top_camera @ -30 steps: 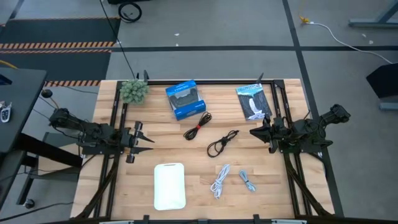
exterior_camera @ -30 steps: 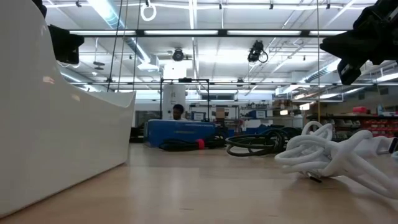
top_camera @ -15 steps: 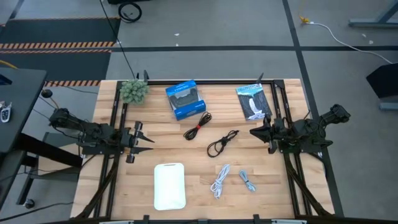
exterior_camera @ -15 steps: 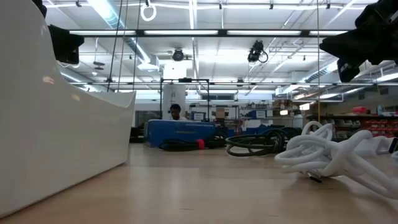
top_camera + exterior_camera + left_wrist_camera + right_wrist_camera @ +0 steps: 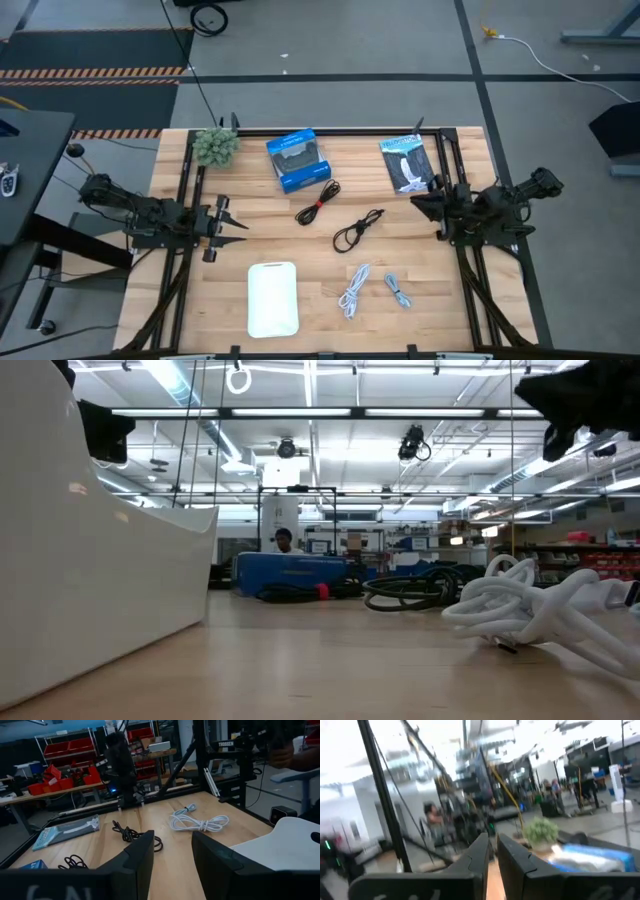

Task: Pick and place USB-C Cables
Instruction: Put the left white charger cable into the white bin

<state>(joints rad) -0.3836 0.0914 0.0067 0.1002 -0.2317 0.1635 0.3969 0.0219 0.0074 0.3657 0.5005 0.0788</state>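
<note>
Four cable bundles lie flat on the wooden table. The black one with a red tie [image 5: 318, 202] and the plain black one [image 5: 358, 230] lie mid-table. The white one [image 5: 353, 290] and the grey one [image 5: 398, 291] lie nearer the front. My left gripper [image 5: 238, 228] is open and empty at the table's left, pointing toward the cables [image 5: 200, 824]. My right gripper [image 5: 414, 202] hangs over the table's right side, above and to the right of the plain black cable. Its fingers [image 5: 481, 851] stand almost together and hold nothing.
A white rectangular tray [image 5: 273, 298] lies at the front, left of the white cable. A blue box [image 5: 298, 160], a black-and-white packet [image 5: 407, 163] and a small green plant [image 5: 215, 146] stand along the far edge. Black frame rails run down both sides.
My right gripper has gone up and a little toward the table's right and far edges, away from the plain black cable. In the low view it has climbed toward the top of the picture. The cables lie as before.
</note>
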